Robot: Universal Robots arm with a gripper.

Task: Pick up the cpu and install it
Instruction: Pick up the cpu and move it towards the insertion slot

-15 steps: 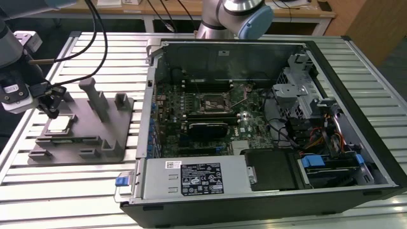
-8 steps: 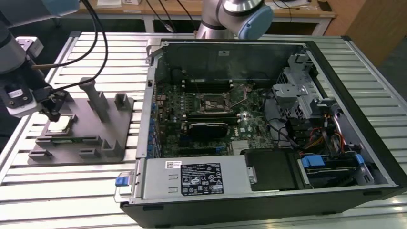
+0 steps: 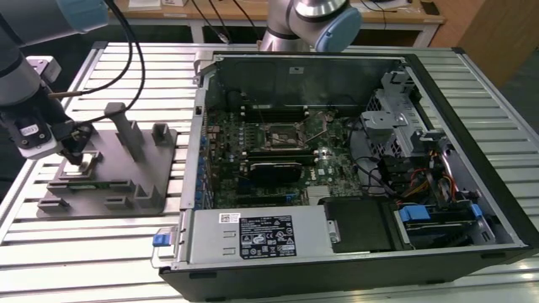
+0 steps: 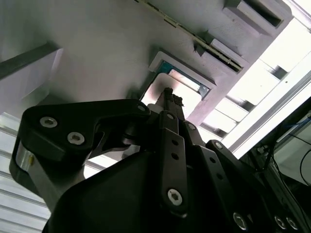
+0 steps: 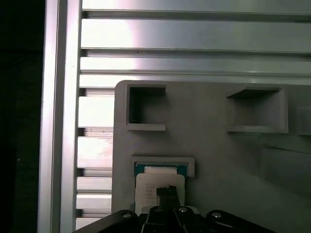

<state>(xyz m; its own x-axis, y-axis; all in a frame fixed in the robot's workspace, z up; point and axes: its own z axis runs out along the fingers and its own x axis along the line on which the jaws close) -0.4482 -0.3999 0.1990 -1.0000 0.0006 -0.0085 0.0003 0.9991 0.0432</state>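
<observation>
Your gripper (image 3: pixel 76 154) is down over the grey tray (image 3: pixel 126 189), which lies just beside the open computer case (image 3: pixel 497 189). The cpu (image 5: pixel 148 180) lies flat in a square recess on the tray's side away from the case. In both wrist views the fingers (image 4: pixel 170 104) are pinched together, their tips meeting the cpu's metal top.

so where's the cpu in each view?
Exterior view: cpu in the grey tray, at the exterior view's left, under the hand.
Second wrist view: cpu in the grey tray's recess, at the hand's tip.
First wrist view: cpu in that recess, at the hand's tip.
Shared landmark: the grey tray.
</observation>
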